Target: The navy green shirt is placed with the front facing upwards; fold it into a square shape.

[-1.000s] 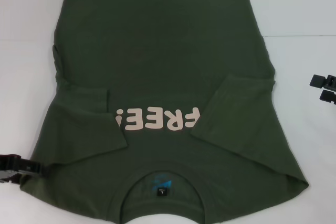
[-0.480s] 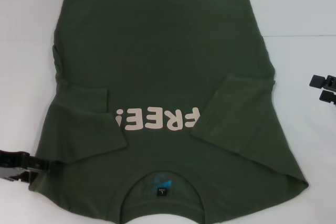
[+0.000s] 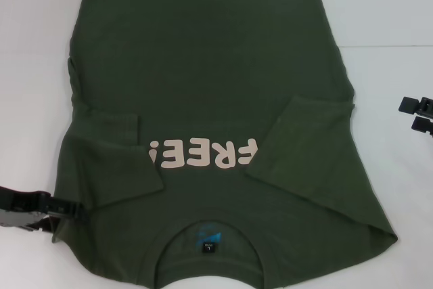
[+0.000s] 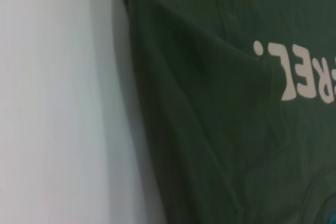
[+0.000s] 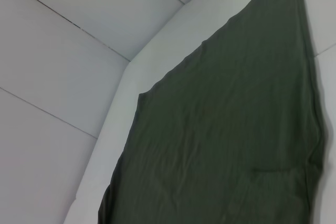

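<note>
Olive-green navy green shirt (image 3: 210, 99) flat on white table (image 3: 399, 45), both sleeves folded in, pink "FREE!" up, collar nearest robot. Left gripper (image 3: 71, 206) has moved further onto shoulder edge; can't tell its jaws. Right gripper (image 3: 414, 113) parked, unmoved, open.

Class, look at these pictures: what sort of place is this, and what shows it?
Probably a robot test bench: a plain white table, one navy green shirt spread flat, left gripper at its edge, right gripper aside.

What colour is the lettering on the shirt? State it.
Pale pink lettering on the dark olive-green shirt; clearest in the head view.
</note>
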